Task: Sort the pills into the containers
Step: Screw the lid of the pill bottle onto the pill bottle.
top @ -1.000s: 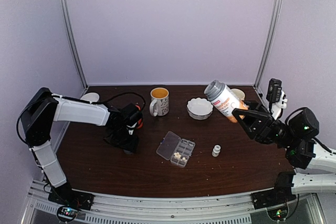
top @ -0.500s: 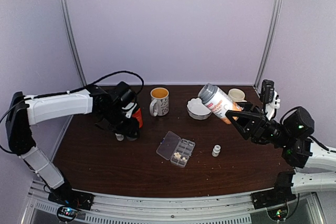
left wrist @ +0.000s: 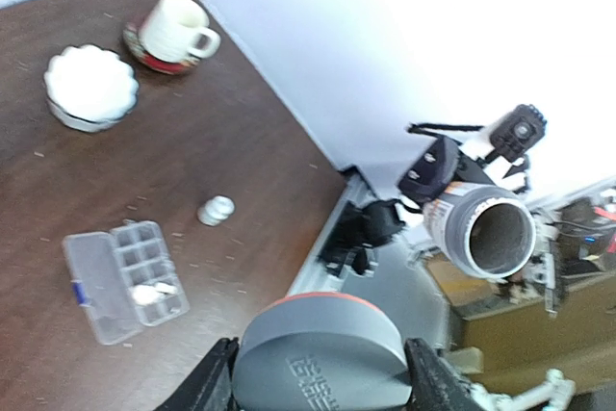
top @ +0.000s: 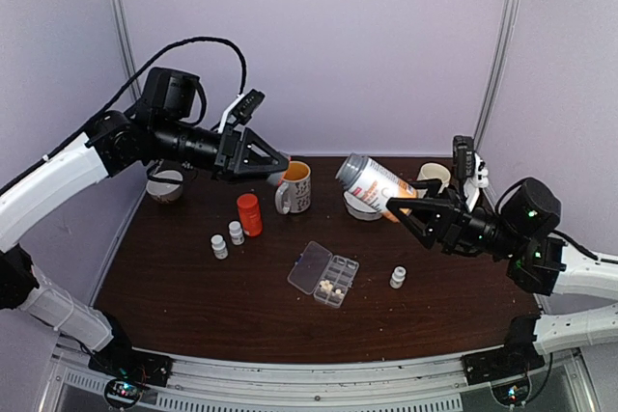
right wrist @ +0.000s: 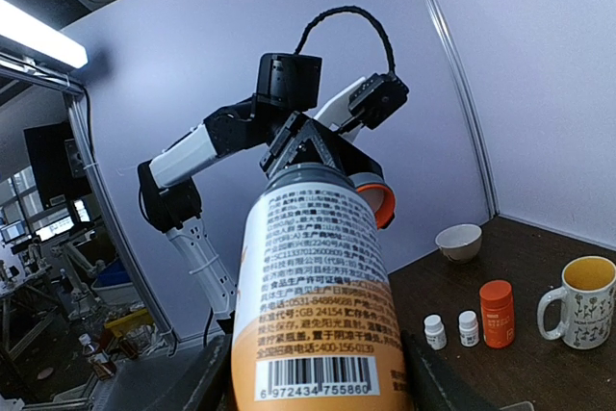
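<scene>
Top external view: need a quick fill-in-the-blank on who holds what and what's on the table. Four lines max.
The cap in the left gripper has a ____ top.
The right gripper holds the large bottle tilted, with ____ cap on it.
The organizer box lies with its lid ____.
Next to the orange bottle stand ____ small white bottles.
Missing words: grey; no; open; two.

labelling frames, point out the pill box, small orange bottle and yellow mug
pill box (top: 309, 267), top view, on its open lid
small orange bottle (top: 249, 217), top view, on its body
yellow mug (top: 296, 195), top view, on its side wall
</scene>
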Robot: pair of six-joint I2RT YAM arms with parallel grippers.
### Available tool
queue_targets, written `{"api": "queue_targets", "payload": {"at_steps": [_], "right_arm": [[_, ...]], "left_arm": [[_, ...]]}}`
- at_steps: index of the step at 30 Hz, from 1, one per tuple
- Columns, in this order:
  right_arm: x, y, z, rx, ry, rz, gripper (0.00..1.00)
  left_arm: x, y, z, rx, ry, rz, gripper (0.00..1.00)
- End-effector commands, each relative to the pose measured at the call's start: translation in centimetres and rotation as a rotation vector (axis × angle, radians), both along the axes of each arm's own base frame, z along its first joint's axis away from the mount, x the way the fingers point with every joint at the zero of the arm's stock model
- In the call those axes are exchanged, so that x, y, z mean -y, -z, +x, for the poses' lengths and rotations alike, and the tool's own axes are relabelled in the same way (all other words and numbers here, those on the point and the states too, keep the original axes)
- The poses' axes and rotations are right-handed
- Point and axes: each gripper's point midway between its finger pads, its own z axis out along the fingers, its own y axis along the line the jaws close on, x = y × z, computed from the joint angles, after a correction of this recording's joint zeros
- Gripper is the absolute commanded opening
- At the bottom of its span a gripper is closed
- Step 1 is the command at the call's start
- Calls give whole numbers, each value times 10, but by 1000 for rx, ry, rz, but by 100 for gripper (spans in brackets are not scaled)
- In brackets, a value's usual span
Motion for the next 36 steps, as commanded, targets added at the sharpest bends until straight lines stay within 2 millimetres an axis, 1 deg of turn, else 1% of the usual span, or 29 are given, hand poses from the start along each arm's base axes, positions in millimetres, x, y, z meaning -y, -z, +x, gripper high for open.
{"api": "queue_targets", "payload": {"at_steps": [1,3,4,5,7,11,15,22,30,33,36], "right_arm": [[-10,-23,-8,77,-35,-4,0],[-14,-27,-9,92,-41,-9,0],[-17,-30,-11,98,-47,-9,0],[-19,-33,-11,104,-51,-8,0],[-25,-36,-12,112,-60,-13,0],[-34,-40,-13,124,-73,-22,0],[-42,-39,-13,123,-83,-33,0],[-49,-38,-13,122,-87,-40,0],[-45,-41,-11,128,-65,-24,0],[-42,-43,-10,129,-50,-15,0],[-45,-40,-7,123,-42,-28,0]], "left_arm": [[11,-31,-24,-68,142,-176,40],[13,-43,-29,-72,170,-247,40],[14,-43,-32,-91,180,-277,40],[14,-52,-34,-86,192,-318,41],[14,-55,-37,-97,204,-355,41],[16,-57,-43,-97,228,-365,41],[19,-64,-51,-82,267,-409,42],[21,-67,-57,-97,291,-439,42],[23,-58,-57,-100,288,-414,42],[24,-58,-58,-99,290,-413,43],[25,-61,-61,-96,302,-417,43]]}}
